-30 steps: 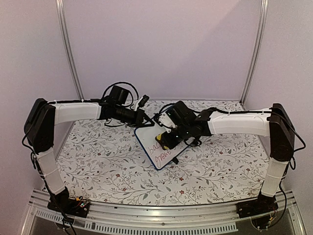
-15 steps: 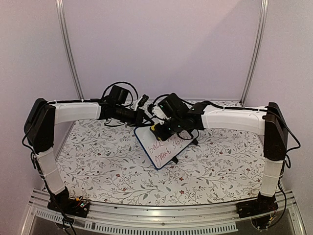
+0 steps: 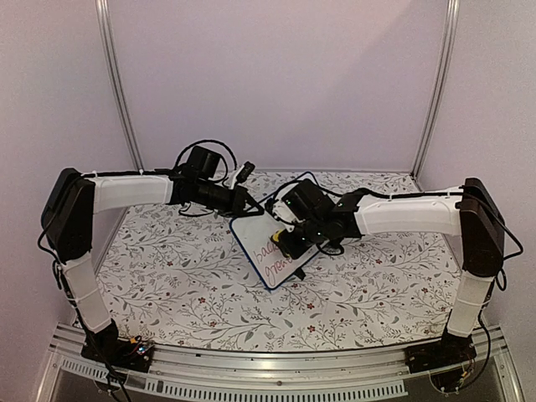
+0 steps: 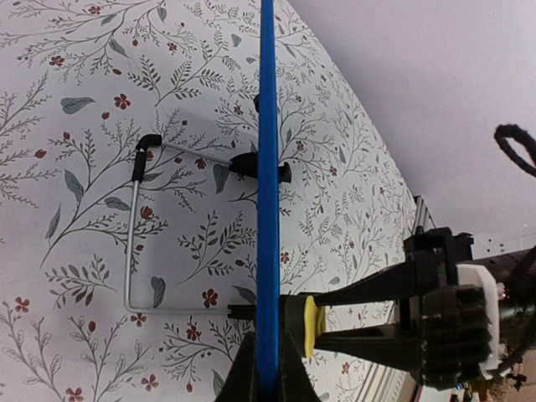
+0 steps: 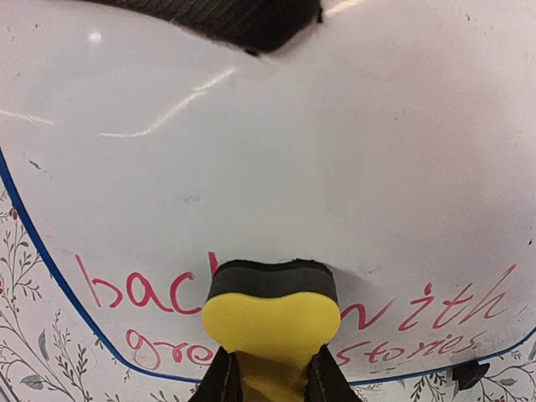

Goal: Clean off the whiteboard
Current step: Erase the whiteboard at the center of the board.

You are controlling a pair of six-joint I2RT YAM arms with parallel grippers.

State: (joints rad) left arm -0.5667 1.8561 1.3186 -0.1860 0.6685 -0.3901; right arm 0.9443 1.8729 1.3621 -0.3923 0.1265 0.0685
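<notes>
Words (image 5: 435, 306) in red remain low on the whiteboard (image 5: 268, 151), which stands mid tabletop (image 3: 184, 276); its top part looks clean. The left hand (image 4: 268, 368) pinches its edge, and the right hand (image 5: 272, 381) squeezes a yellow sponge (image 5: 270, 322) against what is left to wipe.

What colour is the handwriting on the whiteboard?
Red. The handwriting on the whiteboard shows best in the right wrist view.

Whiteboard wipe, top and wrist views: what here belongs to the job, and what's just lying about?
Job: whiteboard, held at its edge by left gripper; yellow eraser, in right gripper, against the red writing.
Just there: floral table cover; frame poles.
</notes>
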